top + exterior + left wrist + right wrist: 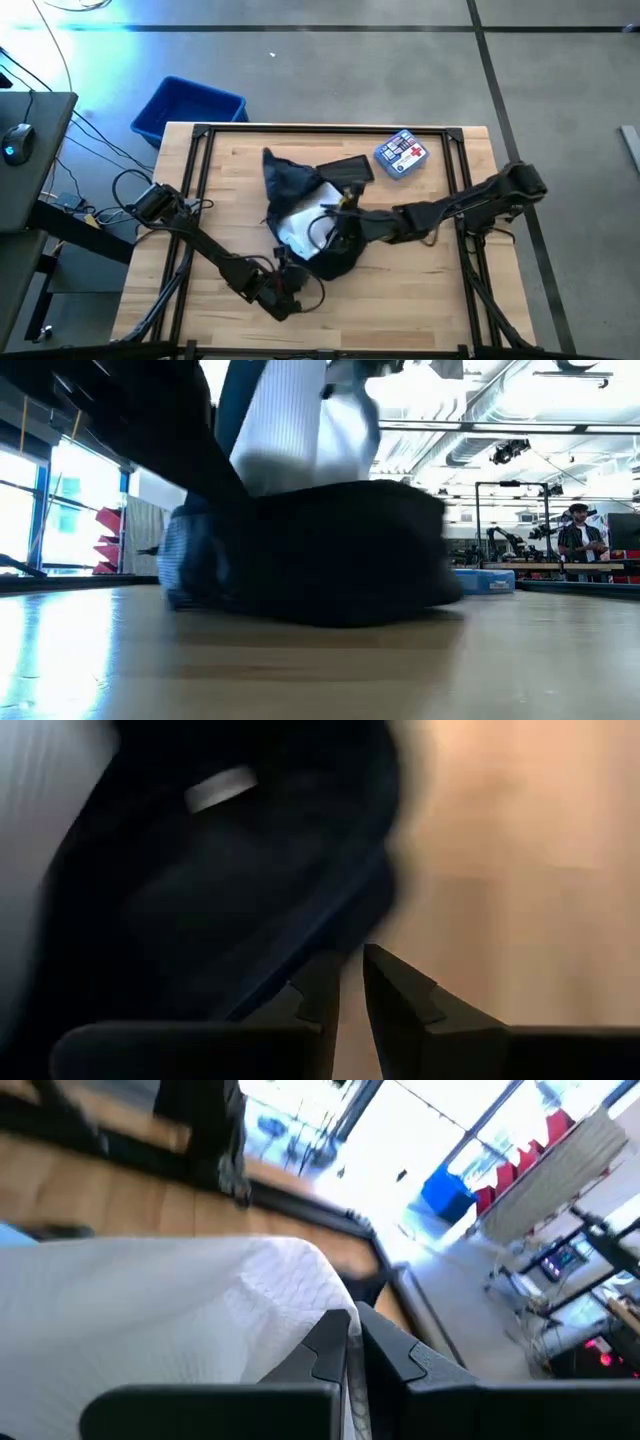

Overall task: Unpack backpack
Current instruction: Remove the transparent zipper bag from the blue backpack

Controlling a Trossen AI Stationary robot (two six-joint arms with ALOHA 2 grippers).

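Observation:
The dark navy backpack (290, 180) lies mid-table on its side, open, and fills the low view (330, 550). A white quilted cloth (295, 228) comes out of its opening and rises above it (290, 420). My right gripper (332, 212) is over the bag's middle, shut on this cloth (200, 1300). At the bag's near edge, my left gripper (295, 283) has its fingers almost together (350, 975) beside the bag's dark fabric (220, 890), holding nothing. My left gripper has the backpack's blue-piped edge (305, 970) near its fingertips, coming slanting down from the table's near-left side. The bag lies on the table. My right gripper pinches a fold of the white cloth (335, 1325) between its two fingers, coming nearly level from the table's right side. The cloth is lifted above the bag and hangs below the fingers, its lower part still at the bag's opening (300, 238).
A flat black case (348, 168) lies just beyond the backpack, and a blue tin with a red cross (401, 153) sits at the far right. A bright blue bin (188, 108) stands off the table's far left corner. A person (578, 535) stands far back.

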